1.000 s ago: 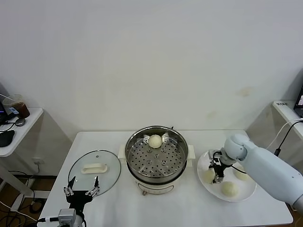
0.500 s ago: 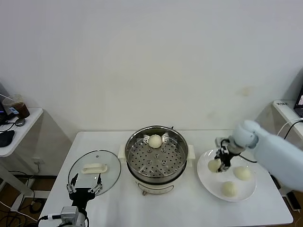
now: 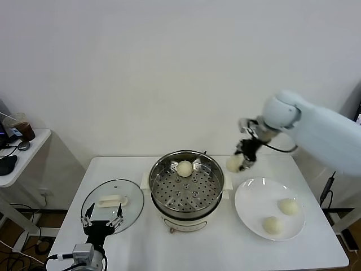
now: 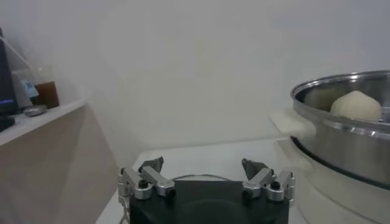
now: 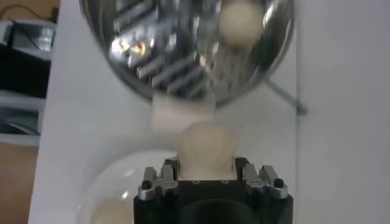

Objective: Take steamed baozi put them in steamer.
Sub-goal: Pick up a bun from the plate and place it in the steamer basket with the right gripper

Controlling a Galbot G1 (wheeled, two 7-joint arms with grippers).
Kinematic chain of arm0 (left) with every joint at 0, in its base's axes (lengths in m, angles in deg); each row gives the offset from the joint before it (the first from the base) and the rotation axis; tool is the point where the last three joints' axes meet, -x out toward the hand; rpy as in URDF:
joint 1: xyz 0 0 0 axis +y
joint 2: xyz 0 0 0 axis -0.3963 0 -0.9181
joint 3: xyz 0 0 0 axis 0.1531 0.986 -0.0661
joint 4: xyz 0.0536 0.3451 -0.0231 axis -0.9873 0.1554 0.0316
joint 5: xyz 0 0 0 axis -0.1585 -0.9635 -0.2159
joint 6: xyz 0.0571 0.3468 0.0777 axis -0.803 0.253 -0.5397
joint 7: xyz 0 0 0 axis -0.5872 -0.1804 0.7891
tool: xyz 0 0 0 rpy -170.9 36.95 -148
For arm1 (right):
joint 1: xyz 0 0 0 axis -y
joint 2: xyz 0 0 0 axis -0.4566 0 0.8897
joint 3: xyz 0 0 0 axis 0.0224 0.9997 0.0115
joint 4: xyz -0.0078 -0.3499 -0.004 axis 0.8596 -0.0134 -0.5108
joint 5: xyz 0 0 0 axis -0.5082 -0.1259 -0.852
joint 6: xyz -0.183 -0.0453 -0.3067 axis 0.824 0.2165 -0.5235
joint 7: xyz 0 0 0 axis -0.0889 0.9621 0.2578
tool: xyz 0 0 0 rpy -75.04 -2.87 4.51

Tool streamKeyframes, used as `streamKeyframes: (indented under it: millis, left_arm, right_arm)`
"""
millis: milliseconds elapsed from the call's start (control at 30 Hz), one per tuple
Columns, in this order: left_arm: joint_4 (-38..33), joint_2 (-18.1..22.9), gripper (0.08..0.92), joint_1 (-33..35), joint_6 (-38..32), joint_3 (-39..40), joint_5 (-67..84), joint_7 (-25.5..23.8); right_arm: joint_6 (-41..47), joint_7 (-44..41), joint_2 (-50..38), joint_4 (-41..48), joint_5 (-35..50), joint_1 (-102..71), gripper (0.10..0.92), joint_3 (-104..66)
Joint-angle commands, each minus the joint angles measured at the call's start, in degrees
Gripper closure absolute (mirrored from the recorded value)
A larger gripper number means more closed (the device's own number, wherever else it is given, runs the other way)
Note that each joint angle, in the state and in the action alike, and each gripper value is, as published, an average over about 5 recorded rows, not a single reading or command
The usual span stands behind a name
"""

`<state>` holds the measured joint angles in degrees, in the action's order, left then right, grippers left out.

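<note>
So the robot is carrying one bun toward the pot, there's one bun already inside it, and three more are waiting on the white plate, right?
Not quite: only two baozi wait on the white plate, not three, as the head view shows. The rest holds: the right gripper carries a bun toward the steamer, which already has one bun inside.

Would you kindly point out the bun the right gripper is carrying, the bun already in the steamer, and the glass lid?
Carried bun (image 3: 233, 164): head view, its exposed left side.
Bun in steamer (image 3: 185, 167): head view, its top.
Glass lid (image 3: 131, 199): head view, bare glass right of the handle.
</note>
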<state>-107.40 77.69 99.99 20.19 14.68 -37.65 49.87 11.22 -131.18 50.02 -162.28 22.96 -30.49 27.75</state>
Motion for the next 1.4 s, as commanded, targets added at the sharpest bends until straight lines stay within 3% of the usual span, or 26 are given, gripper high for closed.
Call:
streamKeyframes:
  millis: [33,433,1133,1233,1400]
  left_arm:
    - [-0.3,-0.1,0.177,0.0,0.0,-0.1,0.6,0.1]
    - [0.0,-0.1,0.177,-0.1,-0.1,0.4,1.4,0.6]
    - [0.1,0.1,0.177,-0.2,-0.1,0.5,1.9,0.6]
    - [0.0,0.1,0.177,-0.1,-0.1,0.4,1.9,0.6]
    - [0.0,0.2,0.177,-0.1,-0.1,0.4,1.9,0.6]
  right_arm:
    - [3.5,-0.3,19.7,6.1,8.3,9.3,0.482,8.0]
    - [6.7,4.0,30.2,12.1,8.0,2.8,0.485,11.7]
    - [10.7,11.0,35.8,17.2,4.0,-5.7,0.482,11.1]
    - [10.7,11.1,35.5,16.9,3.9,-5.7,0.462,11.0]
    - [10.4,10.7,33.3,14.7,4.0,-4.6,0.334,10.8]
